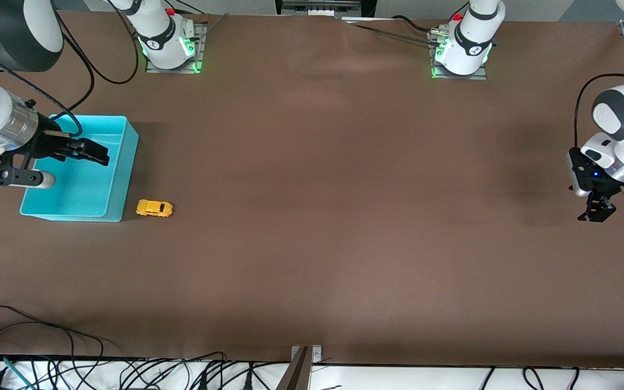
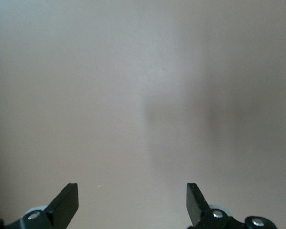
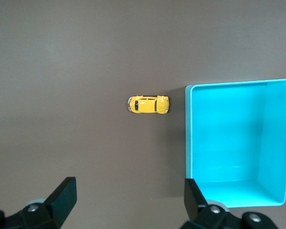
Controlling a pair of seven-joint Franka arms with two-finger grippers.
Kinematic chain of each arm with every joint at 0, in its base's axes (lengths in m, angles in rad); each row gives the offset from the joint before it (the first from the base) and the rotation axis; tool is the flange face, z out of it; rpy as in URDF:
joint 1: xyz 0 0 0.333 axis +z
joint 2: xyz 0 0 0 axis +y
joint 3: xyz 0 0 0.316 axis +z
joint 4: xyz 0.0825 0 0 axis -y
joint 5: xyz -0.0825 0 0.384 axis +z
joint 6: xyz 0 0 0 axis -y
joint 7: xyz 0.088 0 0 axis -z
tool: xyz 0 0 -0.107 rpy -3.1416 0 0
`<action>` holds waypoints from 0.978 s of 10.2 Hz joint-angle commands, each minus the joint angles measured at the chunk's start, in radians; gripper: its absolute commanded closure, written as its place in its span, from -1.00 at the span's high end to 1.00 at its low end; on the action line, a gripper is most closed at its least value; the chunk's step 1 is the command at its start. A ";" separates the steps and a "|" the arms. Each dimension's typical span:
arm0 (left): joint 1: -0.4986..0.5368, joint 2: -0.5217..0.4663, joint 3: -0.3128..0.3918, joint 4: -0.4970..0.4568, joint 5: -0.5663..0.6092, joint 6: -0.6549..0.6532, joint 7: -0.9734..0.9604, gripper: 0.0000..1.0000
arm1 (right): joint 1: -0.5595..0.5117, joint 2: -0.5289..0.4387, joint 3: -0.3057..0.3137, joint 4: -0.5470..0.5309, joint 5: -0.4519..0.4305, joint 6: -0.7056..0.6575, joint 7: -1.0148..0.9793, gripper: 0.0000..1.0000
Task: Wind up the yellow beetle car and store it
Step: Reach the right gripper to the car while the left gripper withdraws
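So, the biggest thing you see is the brown surface (image 1: 344, 216). It fills almost the whole front view, and the two arm bases stand along its top edge.

Next comes the turquoise bin (image 1: 119, 162). It sits at the right arm's end of the surface. It is an open box with nothing lying inside it that you can see. In the right wrist view the turquoise bin (image 3: 271, 143) shows its bright blue floor and walls.

Then you have the right gripper (image 1: 87, 151). It hangs in the air over the turquoise bin. Its fingers (image 3: 62, 198) are spread wide and they hold nothing. You can see a big gap between them in the right wrist view.

The left gripper (image 1: 596, 208) is up over the bare brown surface at the left arm's end, well apart from everything else. This arm is moving. Its fingers (image 2: 66, 202) are spread wide too, with nothing between them. Under them you see only brown surface.

Last and smallest is the yellow beetle car (image 1: 154, 208). It stands on its wheels on the surface, just beside the turquoise bin but not touching it. It is next to the bin's corner that is nearer to the front camera. In the right wrist view the yellow beetle car (image 3: 148, 104) has a small gap between it and the bin's wall.
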 commanded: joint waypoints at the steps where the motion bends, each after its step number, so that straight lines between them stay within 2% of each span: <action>1: -0.067 -0.124 0.009 -0.023 -0.021 -0.075 0.006 1.00 | 0.000 0.017 0.000 -0.004 0.009 0.003 -0.195 1.00; 3: -0.110 -0.201 0.011 -0.020 -0.021 -0.121 0.006 1.00 | 0.000 0.077 0.001 -0.007 0.013 0.022 -0.379 1.00; 6: -0.154 -0.279 0.011 -0.017 -0.024 -0.143 -0.014 1.00 | 0.006 0.126 0.017 -0.078 0.015 0.206 -0.761 1.00; 8: -0.181 -0.345 0.011 -0.010 -0.014 -0.280 -0.315 1.00 | 0.003 0.193 0.021 -0.087 0.033 0.248 -1.055 1.00; 10: -0.190 -0.376 0.011 0.025 -0.011 -0.397 -0.514 1.00 | -0.035 0.261 0.017 -0.113 0.153 0.294 -1.326 1.00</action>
